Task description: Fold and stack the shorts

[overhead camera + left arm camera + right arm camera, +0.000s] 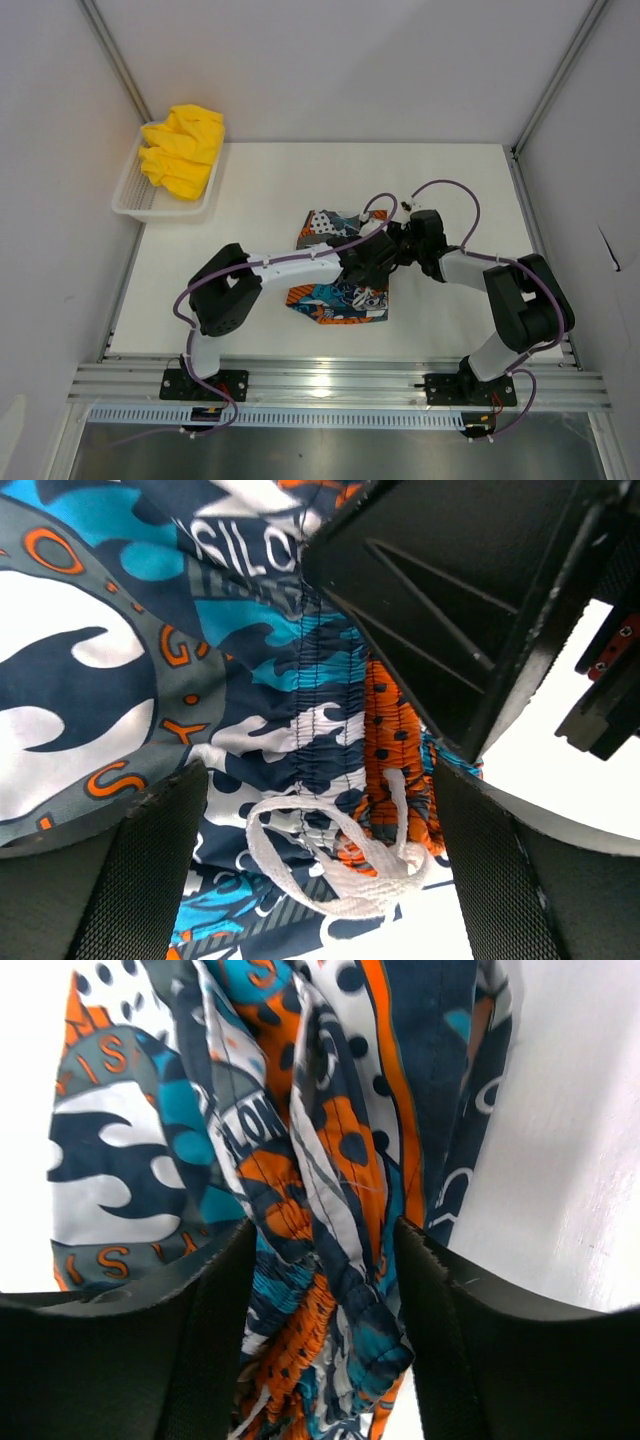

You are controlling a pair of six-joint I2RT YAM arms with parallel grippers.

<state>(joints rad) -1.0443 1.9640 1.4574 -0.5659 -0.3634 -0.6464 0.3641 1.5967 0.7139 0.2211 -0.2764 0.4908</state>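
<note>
The printed shorts [338, 300], blue, orange, black and white, lie bunched mid-table. Both grippers meet over their waistband. My left gripper [372, 262] [320, 880] is open. Its pads stand wide on either side of the gathered waistband [325, 730] and the white drawstring loop [340, 865], pinching nothing. My right gripper [397, 246] [325, 1340] is closing. A bunched fold of the printed shorts [320, 1210] fills the gap between its pads. The yellow shorts [183, 148] lie crumpled in the basket at the back left, far from both grippers.
The white mesh basket [135, 197] sits at the table's back left corner against the left wall. The right gripper's black body [450, 600] crowds the upper right of the left wrist view. Grey walls close in both sides.
</note>
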